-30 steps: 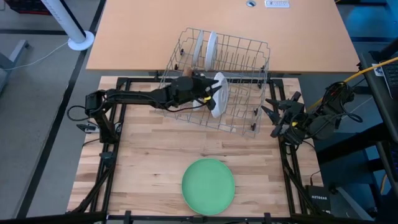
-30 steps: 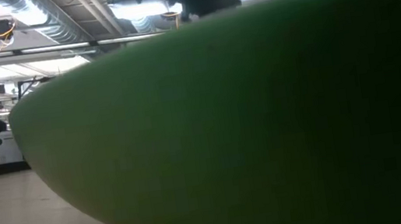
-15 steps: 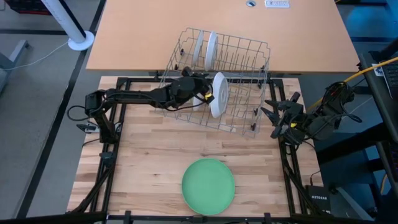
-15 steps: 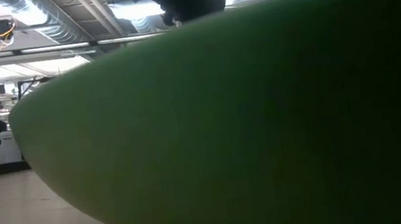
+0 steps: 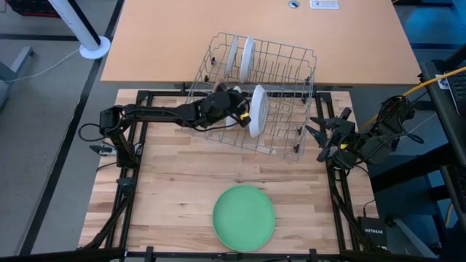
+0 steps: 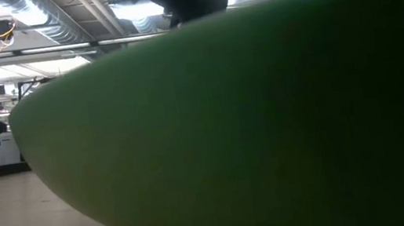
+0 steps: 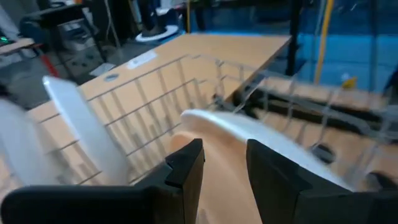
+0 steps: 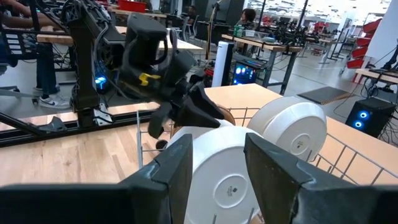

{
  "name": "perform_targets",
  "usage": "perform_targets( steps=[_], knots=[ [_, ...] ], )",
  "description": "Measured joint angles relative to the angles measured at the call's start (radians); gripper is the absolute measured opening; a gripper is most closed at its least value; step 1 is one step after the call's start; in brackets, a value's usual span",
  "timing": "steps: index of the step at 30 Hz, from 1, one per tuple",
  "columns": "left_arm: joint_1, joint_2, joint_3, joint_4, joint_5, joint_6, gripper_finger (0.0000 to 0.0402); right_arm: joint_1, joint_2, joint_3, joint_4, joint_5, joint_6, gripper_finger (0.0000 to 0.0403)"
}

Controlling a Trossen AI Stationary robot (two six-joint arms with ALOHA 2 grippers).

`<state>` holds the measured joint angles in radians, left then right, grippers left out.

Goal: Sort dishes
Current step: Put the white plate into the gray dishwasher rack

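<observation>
My left gripper reaches into the grey wire rack and is part open beside a white plate, which stands nearly on edge. The same plate shows in the right wrist view. Two more white plates stand upright at the rack's far side. A large light green plate lies flat on the wooden table near its front edge and fills the low view. My right gripper waits open at the table's right edge, beside the rack. My left gripper has both fingers on one side of the white plate, with nothing pinched between them. The fingers come about level from the table's left side. The plate stands nearly upright inside the rack; whether its lower edge rests on the wires is hidden.
The rack straddles the wooden table's far edge and a tan tabletop behind it. Bare wood lies between the rack and the green plate. Black frame rails run along the table's sides.
My left gripper has nudged the white plate and turned it. The plate has gone from leaning with its face showing from above to standing nearly on edge, and has shifted slightly to the right.
</observation>
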<state>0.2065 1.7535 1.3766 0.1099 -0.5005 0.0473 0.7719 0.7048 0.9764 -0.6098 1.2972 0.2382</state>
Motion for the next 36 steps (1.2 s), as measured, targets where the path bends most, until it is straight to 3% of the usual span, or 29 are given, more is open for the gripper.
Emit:
perform_targets(
  steps=[15,25,28,36],
  knots=[
    [-0.043,0.055,0.000,0.107,0.193,-0.015,0.0115,0.000,0.000,0.000,0.001,-0.008,0.027,0.0152],
    [-0.040,-0.044,0.004,0.166,0.020,0.156,0.0115,0.000,0.000,0.000,-0.028,-0.034,0.045,0.0152],
    [-0.021,-0.046,0.004,0.115,-0.067,0.191,0.0115,0.000,0.010,0.000,-0.030,-0.034,0.045,0.0152],
    [0.040,-0.021,0.002,-0.088,-0.075,0.095,0.0115,0.000,0.062,0.000,-0.029,-0.034,0.045,0.0152]
  ],
)
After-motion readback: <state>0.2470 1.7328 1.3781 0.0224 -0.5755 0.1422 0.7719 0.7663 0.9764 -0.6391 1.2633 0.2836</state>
